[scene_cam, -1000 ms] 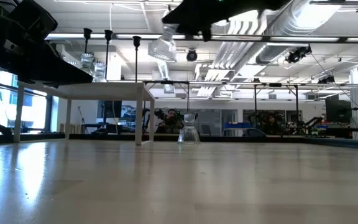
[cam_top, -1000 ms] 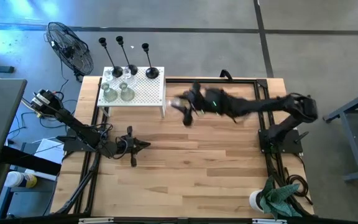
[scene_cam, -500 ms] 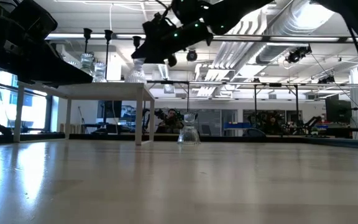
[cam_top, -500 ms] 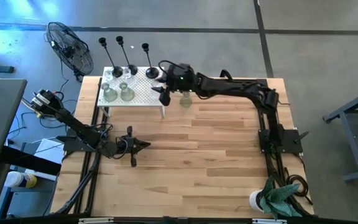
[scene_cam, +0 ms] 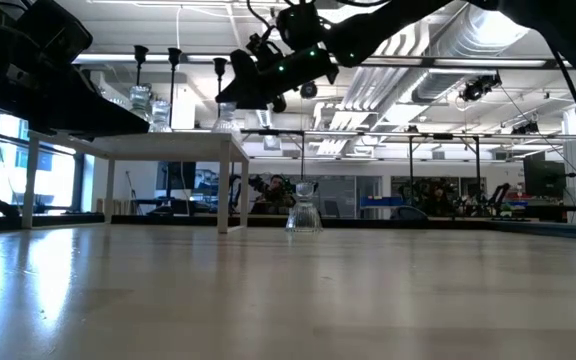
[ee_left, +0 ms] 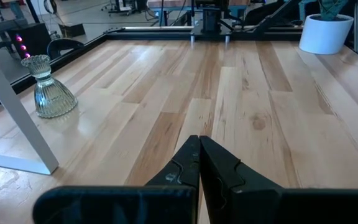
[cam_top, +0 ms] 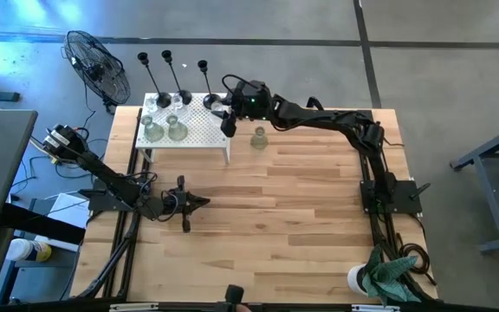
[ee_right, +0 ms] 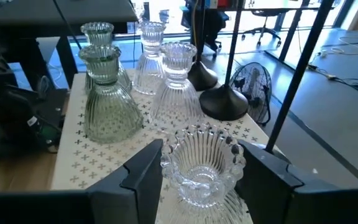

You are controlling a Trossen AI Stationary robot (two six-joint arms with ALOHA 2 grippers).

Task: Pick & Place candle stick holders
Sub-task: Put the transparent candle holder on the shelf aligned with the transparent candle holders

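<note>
Gripping a clear ribbed glass candle holder point(ee_right: 202, 163) between its two fingers, the right gripper point(cam_top: 229, 119) has swung over from mid-table within the last second and now hangs above the near-right corner of the white perforated stand point(cam_top: 199, 137), the holder's scalloped rim showing between the jaws. That carry brings this piece to its drop spot, so by my reading the next step is lowering and letting go. Just beyond the jaws stand four more glass holders point(ee_right: 109, 102) on the stand, close together, and beside them, a little farther, the dome bases of the black candlestick holders point(ee_right: 223, 99), whose thin stems rise out of frame. Off to the side of this gripper, down on the wooden table point(cam_top: 301, 225), one glass holder point(cam_top: 258, 138) waits near the stand's leg, not yet collected. Well apart, the left gripper point(ee_left: 199, 163) rests low over the table with its fingers pressed together, holding nothing. A white pot point(ee_left: 325, 32) with a green plant in it sits at the far corner.
</note>
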